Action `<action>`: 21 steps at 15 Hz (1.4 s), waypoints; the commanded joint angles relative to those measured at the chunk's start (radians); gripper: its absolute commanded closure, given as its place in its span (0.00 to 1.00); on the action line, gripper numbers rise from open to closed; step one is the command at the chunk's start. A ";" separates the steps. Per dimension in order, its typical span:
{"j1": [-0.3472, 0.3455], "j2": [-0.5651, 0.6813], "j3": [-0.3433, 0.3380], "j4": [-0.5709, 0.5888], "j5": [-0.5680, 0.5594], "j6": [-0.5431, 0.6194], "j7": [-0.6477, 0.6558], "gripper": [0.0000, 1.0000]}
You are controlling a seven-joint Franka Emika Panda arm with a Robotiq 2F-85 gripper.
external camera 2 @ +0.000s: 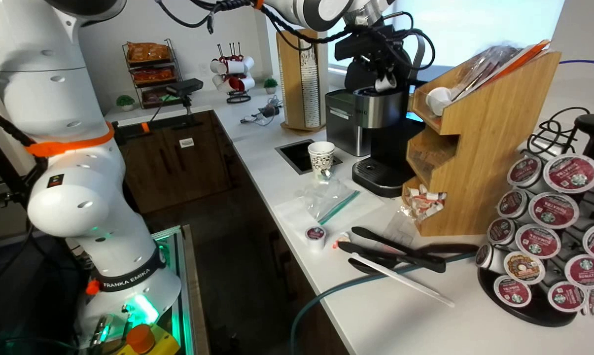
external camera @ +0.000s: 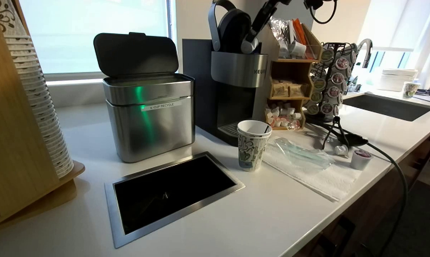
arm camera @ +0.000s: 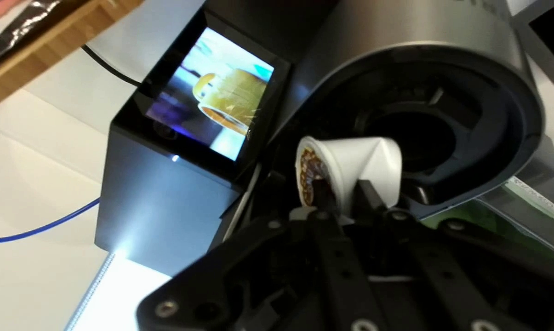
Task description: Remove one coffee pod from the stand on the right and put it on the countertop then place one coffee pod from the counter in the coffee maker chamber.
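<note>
My gripper (arm camera: pixel 345 195) is shut on a white coffee pod (arm camera: pixel 373 158): one finger lies against its brown printed lid, the other against its dented side. The held pod is tipped sideways over the raised head of the coffee maker (external camera 2: pixel 383 111), its lid facing the machine's lit screen. Just beyond it in the wrist view is the coffee maker chamber (arm camera: pixel 410 140), a dark round hole that the pod partly covers. The stand (external camera: pixel 333 80) is loaded with pods and shows in both exterior views. Another coffee pod (external camera 2: pixel 315 238) sits upright on the countertop (external camera 2: pixel 395 315).
Beside the coffee maker stand a wooden shelf unit (external camera 2: pixel 494 162) and a steel bin (external camera: pixel 152 128) with its lid up. Paper cups (external camera: pixel 252 146), a plastic bag (external camera: pixel 304 153), black cutlery (external camera 2: pixel 390 251) and a cable (external camera: pixel 393 160) lie in front. A framed black opening (external camera: pixel 172 192) is set into the counter.
</note>
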 commanded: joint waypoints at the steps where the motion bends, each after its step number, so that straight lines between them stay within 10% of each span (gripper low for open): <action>1: 0.001 -0.006 0.002 -0.005 -0.105 -0.038 0.048 0.96; 14: 0.045 -0.075 0.046 -0.049 -0.289 -0.046 0.110 0.96; 21: 0.067 -0.062 0.039 -0.024 -0.637 -0.074 0.492 0.96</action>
